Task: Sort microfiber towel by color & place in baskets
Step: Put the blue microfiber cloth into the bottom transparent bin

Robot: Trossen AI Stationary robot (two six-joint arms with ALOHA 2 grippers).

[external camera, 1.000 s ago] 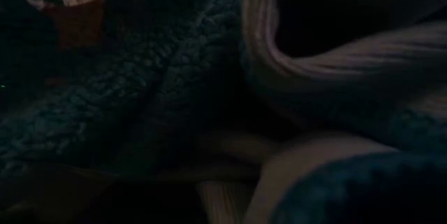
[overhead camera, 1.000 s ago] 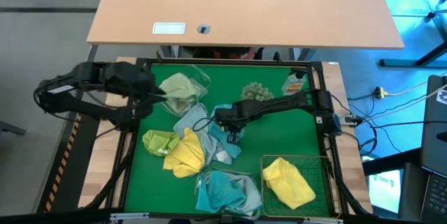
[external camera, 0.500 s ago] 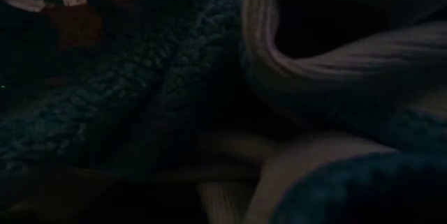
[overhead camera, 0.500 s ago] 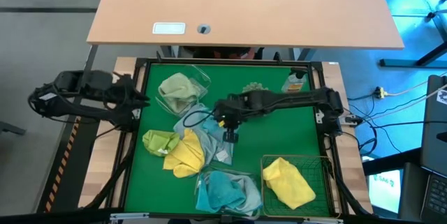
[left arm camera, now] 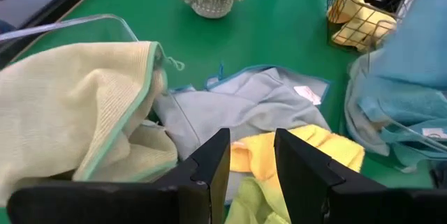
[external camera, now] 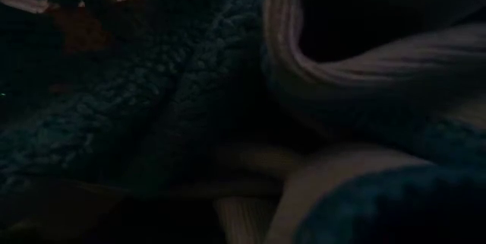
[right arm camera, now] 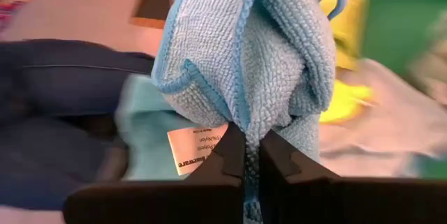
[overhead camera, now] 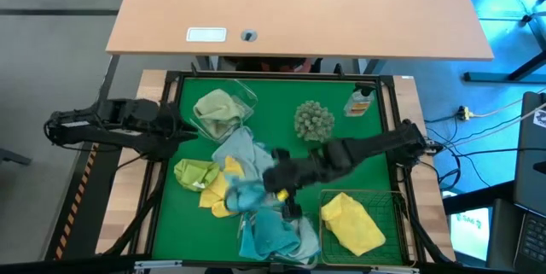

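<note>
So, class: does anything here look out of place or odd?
Yes. The low view is blocked by teal towels pressed against the lens. Also, the potted plant and small bottle sit among the sorting items, belonging to no basket.

Your surfaces: cloth, wire, plastic
You see a nubbly blue towel (right arm camera: pixel 258 63) (paper tag attached), a matt green mat (overhead camera: pixel 341 133), a clear glossy tub (left arm camera: pixel 84 25).
</note>
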